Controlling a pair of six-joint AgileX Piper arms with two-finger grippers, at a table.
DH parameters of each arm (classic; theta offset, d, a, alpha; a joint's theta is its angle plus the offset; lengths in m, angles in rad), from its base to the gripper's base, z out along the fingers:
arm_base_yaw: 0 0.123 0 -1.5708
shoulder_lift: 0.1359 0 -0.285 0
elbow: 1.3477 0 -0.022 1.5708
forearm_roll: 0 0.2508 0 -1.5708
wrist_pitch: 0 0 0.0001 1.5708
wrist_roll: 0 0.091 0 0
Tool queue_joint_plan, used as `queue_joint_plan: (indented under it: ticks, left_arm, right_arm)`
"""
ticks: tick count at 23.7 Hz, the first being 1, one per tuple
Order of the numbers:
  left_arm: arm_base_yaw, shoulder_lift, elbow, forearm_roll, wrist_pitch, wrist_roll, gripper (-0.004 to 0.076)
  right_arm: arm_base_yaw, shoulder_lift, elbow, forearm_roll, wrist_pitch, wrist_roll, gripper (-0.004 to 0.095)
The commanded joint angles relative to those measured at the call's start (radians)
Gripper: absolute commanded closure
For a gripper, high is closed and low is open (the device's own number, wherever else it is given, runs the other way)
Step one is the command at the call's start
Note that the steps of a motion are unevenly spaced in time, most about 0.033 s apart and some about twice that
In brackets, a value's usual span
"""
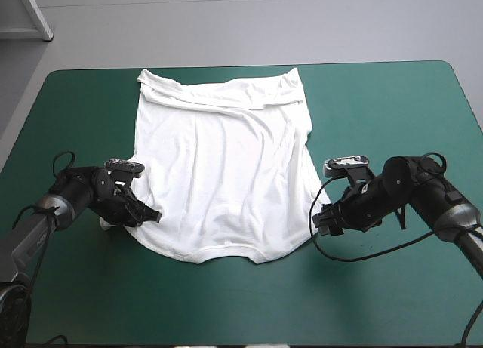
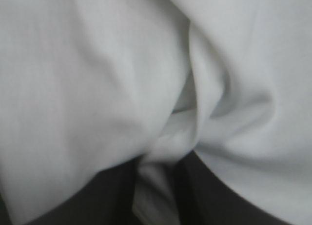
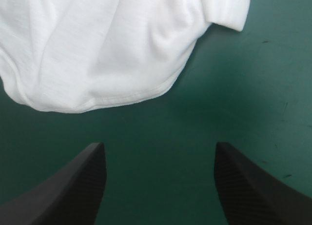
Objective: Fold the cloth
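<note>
The T-shirt (image 1: 223,174) is thin, soft white knit cloth, matt, with a fine grain showing close up, soft rumpled folds and a stitched hem along its edge. The teal-green cover (image 1: 377,99) around the T-shirt looks like a smooth, matt sheet, with a few faint scuffs near that hem. The black fingers (image 3: 78,191) of the right gripper (image 3: 158,146), near the same hem, look hard and matt.

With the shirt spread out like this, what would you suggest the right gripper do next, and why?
Probably ease the right gripper forward and pinch the T-shirt at its nearest edge. Its fingers stand open over bare teal-green cover with the hem just ahead, while the left gripper seems shut on cloth at the opposite side.
</note>
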Motion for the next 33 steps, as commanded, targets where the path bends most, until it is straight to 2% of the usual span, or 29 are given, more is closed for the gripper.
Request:
queue_joint_plan:
  ticks: [1, 4, 9, 11, 14, 17, 19, 22, 23, 27, 33]
  left_arm:
    - [-0.005, 0.051, 0.014, -0.062, -0.020, 0.023, 0.0706]
    - [-0.005, 0.052, 0.014, -0.070, -0.026, 0.038, 0.0703]
    - [-0.005, 0.052, 0.014, -0.076, -0.026, 0.038, 0.0703]
    - [-0.005, 0.052, 0.014, -0.084, -0.026, 0.038, 0.0703]
    - [-0.005, 0.052, 0.014, -0.090, -0.029, 0.038, 0.0705]
    - [-0.005, 0.052, 0.014, -0.090, -0.029, 0.038, 0.0705]
    - [-0.005, 0.052, 0.014, -0.090, -0.039, 0.038, 0.0705]
    - [-0.005, 0.052, 0.014, -0.090, -0.051, 0.038, 0.0705]
    - [-0.005, 0.052, 0.014, -0.090, -0.057, 0.038, 0.0705]
    - [-0.005, 0.048, 0.014, -0.097, -0.080, 0.038, 0.0705]
    - [-0.005, 0.009, 0.014, -0.106, -0.109, 0.038, 0.0705]
  right_arm:
    - [-0.004, -0.029, 0.015, 0.025, -0.112, -0.009, 0.0363]
    - [-0.004, -0.020, 0.044, 0.074, -0.217, -0.029, 0.0372]
    - [-0.004, 0.100, 0.044, 0.116, -0.254, -0.052, 0.0372]
    - [-0.004, 0.149, 0.044, 0.178, -0.266, -0.100, 0.0372]
    - [0.053, 0.198, 0.044, 0.225, -0.331, -0.127, 0.0389]
    - [0.104, 0.220, 0.044, 0.225, -0.378, -0.127, 0.0502]
    - [0.131, 0.228, 0.044, 0.213, -0.414, -0.127, 0.0633]
    - [0.145, 0.233, 0.044, 0.188, -0.471, -0.129, 0.0882]
    - [0.145, 0.233, 0.044, 0.183, -0.486, -0.129, 0.0926]
    - [0.145, 0.229, 0.041, 0.173, -0.527, -0.131, 0.0922]
    - [0.145, 0.229, 0.033, 0.149, -0.523, -0.134, 0.0922]
